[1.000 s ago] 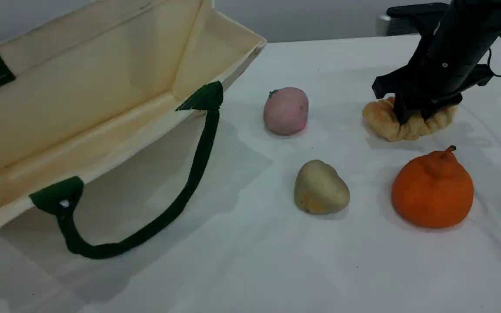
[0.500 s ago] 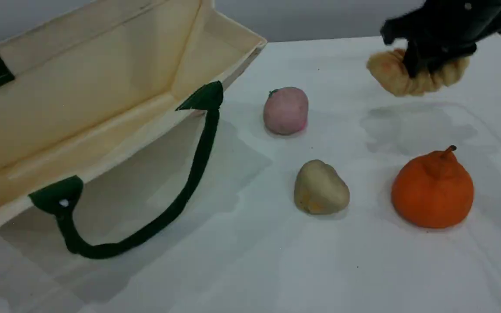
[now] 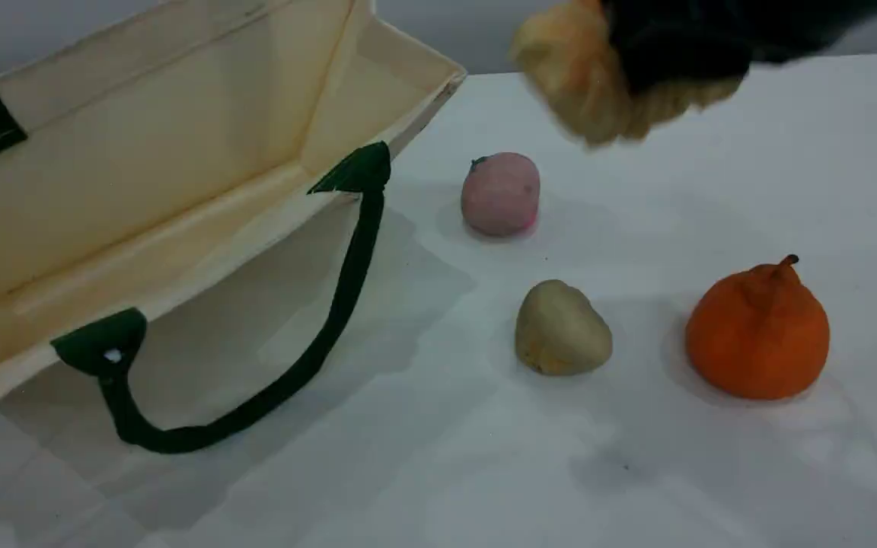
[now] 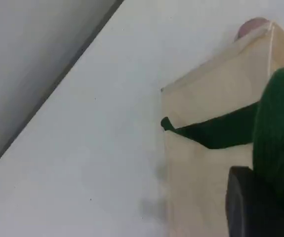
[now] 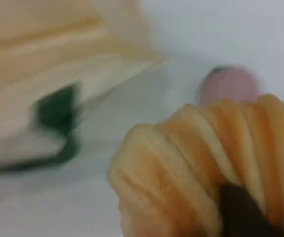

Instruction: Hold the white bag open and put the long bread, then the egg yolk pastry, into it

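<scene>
Handle (image 4: 277,128) in left tool (image 4: 255,207), left wrist view only

A lab-like test bench: bare white table (image 3: 438,472) against a plain grey wall (image 3: 469,34)

Right gripper (image 3: 667,68) goes up and left with long bread (image 3: 583,91) pinched in it. Second ago bread lies on table (image 3: 712,472), far right. Half second ago, lifted off. Now high in air at top edge of scene view, blurry. Bread now much closer to white bag (image 3: 180,152), above and right of pink ball (image 3: 500,194).
</scene>
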`<state>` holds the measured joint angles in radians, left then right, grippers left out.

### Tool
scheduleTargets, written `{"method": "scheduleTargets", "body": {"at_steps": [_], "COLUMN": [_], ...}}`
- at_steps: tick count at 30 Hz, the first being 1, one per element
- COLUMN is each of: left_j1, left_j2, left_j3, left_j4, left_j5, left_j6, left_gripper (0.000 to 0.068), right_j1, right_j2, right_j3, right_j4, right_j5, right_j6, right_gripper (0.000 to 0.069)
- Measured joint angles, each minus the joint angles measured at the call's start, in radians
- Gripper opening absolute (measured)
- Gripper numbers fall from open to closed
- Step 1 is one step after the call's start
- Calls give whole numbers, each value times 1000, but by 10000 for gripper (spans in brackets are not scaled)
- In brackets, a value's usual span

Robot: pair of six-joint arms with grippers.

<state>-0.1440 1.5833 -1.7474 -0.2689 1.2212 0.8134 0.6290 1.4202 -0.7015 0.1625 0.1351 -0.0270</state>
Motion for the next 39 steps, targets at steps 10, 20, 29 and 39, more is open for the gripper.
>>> {"method": "scheduleTargets", "body": {"at_steps": [10,20,29,39], "left_j1": [0,0,0,0], "left_j2": [0,0,0,0], "left_j3": [0,0,0,0], "left_j4": [1,-2,-22,-56], "left_j5": [0,0,0,0], "left_j6": [-15,-15,-2,21], "left_gripper": [82,82,82,82], "right_j1": [322,330,330,352], "right_j2": [49,188,293,499], "right_j3": [-51,-224,-357,-526], "right_j4": [-8,-11,-11,-11], "right_j5": [-92,-19,-5,-32], "right_j6": [-10,-68,-80,-88], "right_gripper": [116,106,102,98]}}
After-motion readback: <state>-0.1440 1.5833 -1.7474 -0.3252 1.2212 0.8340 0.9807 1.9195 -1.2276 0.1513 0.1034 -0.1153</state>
